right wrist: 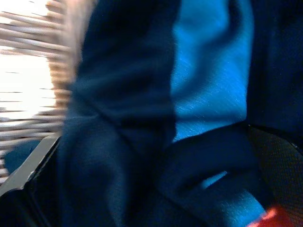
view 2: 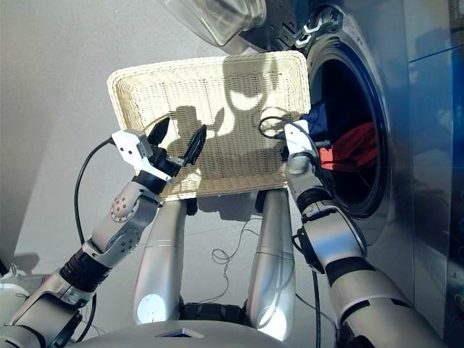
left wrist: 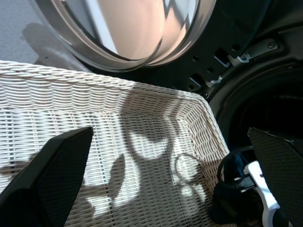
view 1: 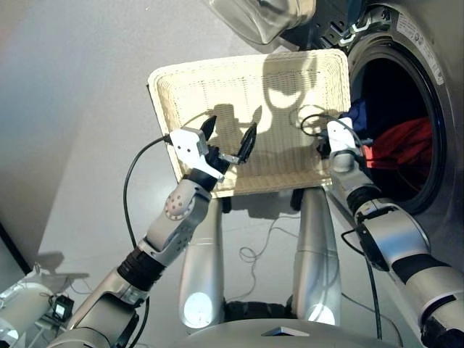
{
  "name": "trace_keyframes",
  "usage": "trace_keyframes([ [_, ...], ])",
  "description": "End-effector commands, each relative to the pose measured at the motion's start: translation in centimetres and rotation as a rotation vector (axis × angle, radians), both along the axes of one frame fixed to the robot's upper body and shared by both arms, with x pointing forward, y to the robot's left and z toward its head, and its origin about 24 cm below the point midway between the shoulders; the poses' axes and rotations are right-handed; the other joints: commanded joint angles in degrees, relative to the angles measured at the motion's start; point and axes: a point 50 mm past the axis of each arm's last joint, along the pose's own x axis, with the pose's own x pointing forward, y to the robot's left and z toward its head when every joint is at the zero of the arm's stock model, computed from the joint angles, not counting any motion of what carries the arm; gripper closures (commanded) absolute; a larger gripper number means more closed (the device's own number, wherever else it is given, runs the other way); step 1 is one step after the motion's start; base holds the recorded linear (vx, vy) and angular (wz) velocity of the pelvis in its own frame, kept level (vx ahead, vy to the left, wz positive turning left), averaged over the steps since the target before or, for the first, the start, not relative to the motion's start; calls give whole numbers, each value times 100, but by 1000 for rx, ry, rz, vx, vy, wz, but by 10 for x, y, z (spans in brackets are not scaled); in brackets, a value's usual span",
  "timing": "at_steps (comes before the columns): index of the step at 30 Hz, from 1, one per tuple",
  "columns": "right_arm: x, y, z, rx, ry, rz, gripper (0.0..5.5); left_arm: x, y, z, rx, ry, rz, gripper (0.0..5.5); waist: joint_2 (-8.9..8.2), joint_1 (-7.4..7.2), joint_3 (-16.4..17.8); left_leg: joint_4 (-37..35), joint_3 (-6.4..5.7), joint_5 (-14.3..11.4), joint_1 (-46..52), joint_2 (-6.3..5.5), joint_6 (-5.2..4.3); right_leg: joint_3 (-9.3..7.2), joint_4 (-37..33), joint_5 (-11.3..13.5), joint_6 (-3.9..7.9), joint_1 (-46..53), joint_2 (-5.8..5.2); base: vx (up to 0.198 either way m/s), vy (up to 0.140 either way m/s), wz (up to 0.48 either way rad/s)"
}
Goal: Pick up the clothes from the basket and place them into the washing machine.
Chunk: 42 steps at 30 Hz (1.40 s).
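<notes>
The cream wicker basket (view 1: pixel 246 67) stands in front of me with nothing lying in it. Over its near left part hovers my left gripper (view 1: pixel 230 138), open, fingers spread and empty. My right gripper (view 1: pixel 348 125) is at the left rim of the washing machine (view 1: pixel 437 72) porthole, beside the basket's right edge. A navy blue garment (right wrist: pixel 142 118) fills the right wrist view and lies against the spread fingers (right wrist: pixel 277 156); it shows at the porthole edge (view 1: pixel 357 112). A coral-red garment (view 1: pixel 402 141) lies inside the dark drum.
The machine's round door (view 1: pixel 268 18) with bulging clear glass hangs open above the basket's far edge. Black cables (view 1: pixel 130 181) loop from both wrists. More cable lies on the grey floor (view 1: pixel 72 109) between my legs.
</notes>
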Motion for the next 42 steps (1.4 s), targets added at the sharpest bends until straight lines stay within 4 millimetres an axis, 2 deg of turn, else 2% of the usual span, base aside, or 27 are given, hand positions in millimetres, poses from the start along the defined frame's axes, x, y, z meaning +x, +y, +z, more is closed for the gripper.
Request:
trace_keyframes([
  [1, -8, -24, 4, 19, -86, -156, 0, -19, -8, 30, -112, -129, -55, 0, 322, -88, -92, 243, 32, -85, -138, 112, -47, -14, -217, -103, 365, 315, -41, 0, 0, 0],
  [3, -13, -29, 4, 49, -141, -244, 0, -18, -7, 30, -119, -124, -42, 0, 292, -130, -92, 246, 25, -98, -133, 103, -41, -5, -218, -108, 371, 321, -37, 0, 0, 0],
  [7, -16, -26, 7, 53, -209, -273, 0, -18, -6, 30, -120, -127, -30, 0, 254, -173, -92, 258, 19, -104, -127, 103, -37, -4, -208, -120, 372, 322, -35, 0, 0, 0],
  [15, -35, -28, 24, -73, -419, -411, 0, -19, -4, 32, -148, -146, 0, 0, 194, -282, -92, 263, 8, -118, -154, 99, -14, 6, -174, -146, 392, 294, -62, 0, 0, 0],
  [22, -48, -50, 40, -161, -513, -582, 0, -18, -3, 33, -144, -156, -3, 0, 189, -289, -92, 299, -6, -140, -174, 84, -7, 21, -145, -180, 403, 298, -61, 0, 0, 0],
  [25, -49, -54, 54, -189, -575, -587, 0, -19, -2, 36, -137, -175, -6, 0, 183, -289, -92, 318, -29, -134, -205, 80, 1, 35, -127, -179, 400, 279, -60, 0, 0, 0],
  [30, -55, -61, 81, -333, -684, -573, 0, -19, 1, 38, -127, -201, -2, 0, 159, -290, -92, 349, -35, -138, -214, 86, 3, 52, -89, -190, 403, 253, -54, 0, 0, 0],
  [33, -56, -58, 95, -351, -753, -558, 0, -20, 2, 40, -122, -215, -1, 0, 151, -293, -92, 340, -33, -84, -258, 85, 7, 60, -113, -137, 406, 215, -51, 0, 0, 0],
  [37, -60, -56, 104, -371, -813, -563, 0, -20, 3, 40, -120, -217, 2, 0, 133, -309, -92, 373, -23, -97, -266, 93, 8, 56, -81, -148, 403, 188, -45, 0, 0, 0],
  [38, -61, -56, 104, -378, -818, -563, 0, -20, 3, 39, -119, -213, 3, 0, 129, -309, -92, 409, -20, -166, -232, 101, 4, 55, -39, -216, 401, 221, -43, 0, 0, 0],
  [39, -62, -54, 107, -379, -835, -562, 0, -20, 3, 40, -119, -216, 4, 0, 121, -315, -92, 388, -15, -107, -272, 98, 10, 65, -70, -153, 399, 184, -39, 0, 0, 0],
  [42, -60, -47, 102, -376, -818, -496, 0, -20, 4, 38, -112, -211, 7, 0, 105, -304, -92, 409, -10, -160, -233, 111, 1, 73, -45, -197, 400, 219, -37, 0, 0, 0],
])
